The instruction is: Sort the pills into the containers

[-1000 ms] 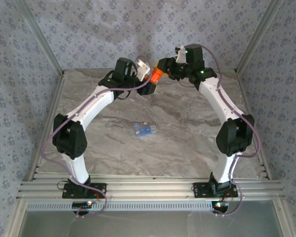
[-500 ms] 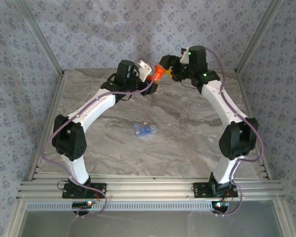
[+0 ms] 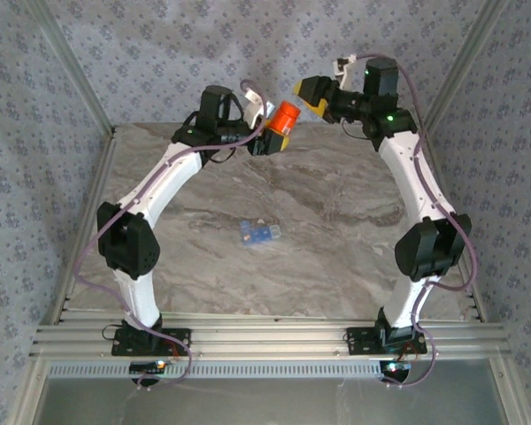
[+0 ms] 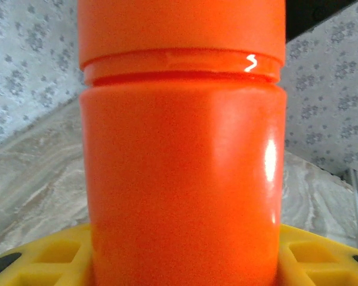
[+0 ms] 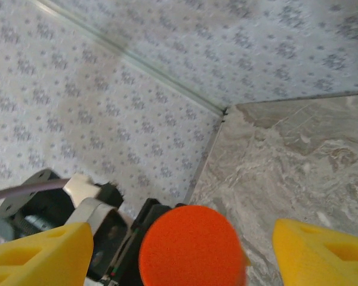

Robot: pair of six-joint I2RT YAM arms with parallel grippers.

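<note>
Right gripper (image 3: 311, 94) has let go. A second ago it was pinched on the cap end of the bright orange cylindrical bottle (image 3: 287, 116). Now its jaws are spread and it has backed off up and to the right of the bottle, with a clear gap between them in the top view. In the right wrist view its yellow fingers (image 5: 40, 255) stand on either side of the round red-orange cap (image 5: 191, 248), neither touching it. The cap is on the bottle, seated down to the neck ring in the left wrist view.

Left gripper (image 3: 273, 137) grip is unchanged: clamped on the bottle's body, yellow fingers (image 4: 45, 262) pressed against both sides of its lower part. The left arm has lifted and swung since a second ago. The bottle now sits higher, off the grey marble-pattern table (image 3: 354, 221), tilted with its cap toward the right gripper.

Small pale blue translucent container (image 3: 259, 232) hasn't moved. It lies on the table, well apart from the orange bottle on the side nearer the arm bases, and neither gripper touches it. It is too small in the top view to tell whether it's capped or what's in it.
</note>
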